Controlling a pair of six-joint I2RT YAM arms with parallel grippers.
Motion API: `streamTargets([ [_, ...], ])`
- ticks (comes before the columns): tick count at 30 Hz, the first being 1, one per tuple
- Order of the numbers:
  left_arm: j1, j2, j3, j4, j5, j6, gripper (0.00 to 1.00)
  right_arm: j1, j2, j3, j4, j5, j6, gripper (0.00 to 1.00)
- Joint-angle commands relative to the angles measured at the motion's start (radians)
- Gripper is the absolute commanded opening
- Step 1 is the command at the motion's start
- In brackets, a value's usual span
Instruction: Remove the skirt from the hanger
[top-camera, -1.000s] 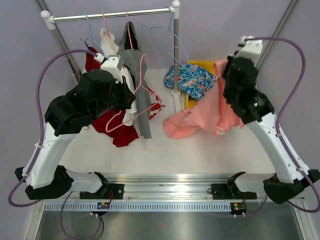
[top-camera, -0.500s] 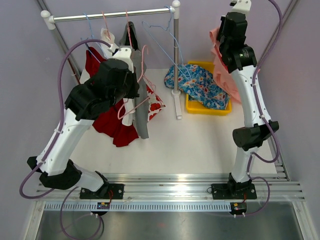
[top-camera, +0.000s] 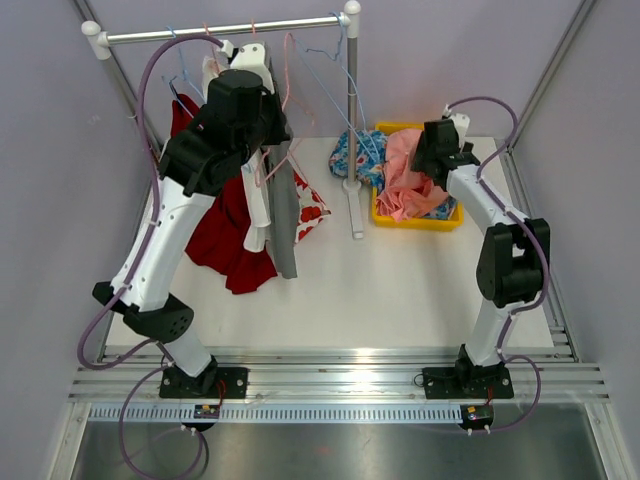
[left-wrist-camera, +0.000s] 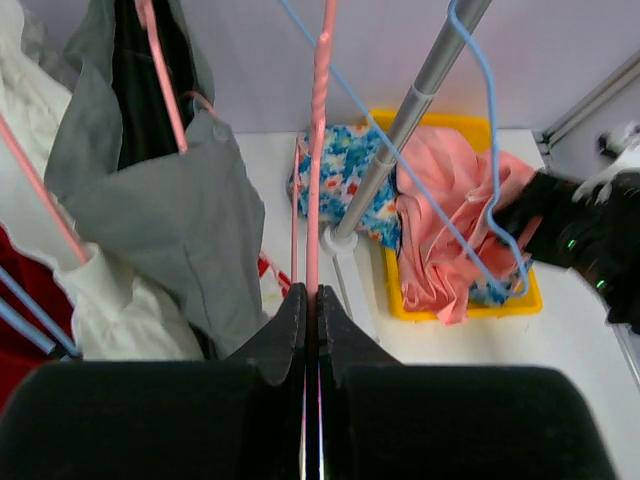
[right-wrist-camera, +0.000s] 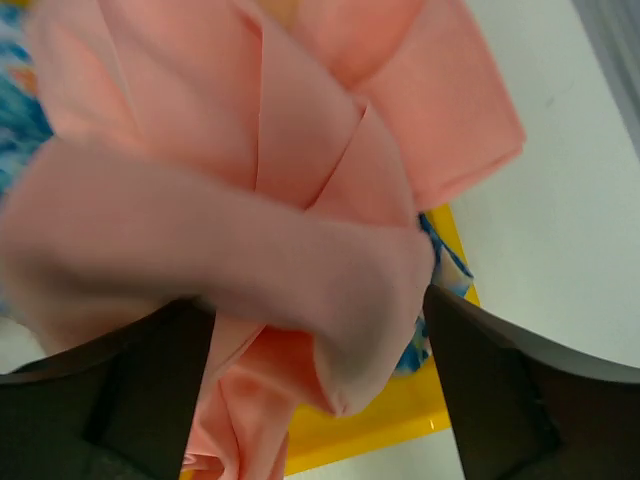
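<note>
One second on, the right gripper's (right-wrist-camera: 315, 372) jaws stand apart, the pink skirt (top-camera: 403, 185) dropped into the far-right yellow bin (top-camera: 420, 223); the left gripper (left-wrist-camera: 312, 305) pinches the bare pink hanger (left-wrist-camera: 320, 130).

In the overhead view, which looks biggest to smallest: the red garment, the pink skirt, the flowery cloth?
1. Red garment, hanging at left.
2. Pink skirt, heaped in the yellow bin.
3. Flowery cloth, though the skirt covers much of it, so only its showing part ranks smallest.
</note>
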Motion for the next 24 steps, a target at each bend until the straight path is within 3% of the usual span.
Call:
streamTargets([
  [1,0.014,0.043,0.057,0.145,0.019,0.047,0.00,-0.006,0.006,-0.043,0.005,-0.006,0.109,0.99],
  [5,0.028,0.083,0.087,0.188,-0.010,0.044,0.00,-0.006,-0.052,-0.183,0.024,-0.065,0.144,1.00],
  [13,0.026,0.055,-0.005,0.376,0.005,0.012,0.00,-0.005,-0.241,-0.459,0.129,-0.211,0.177,0.99],
  [24,0.010,0.061,-0.008,0.473,-0.036,0.018,0.00,-0.005,-0.282,-0.478,0.141,-0.248,0.164,0.99],
])
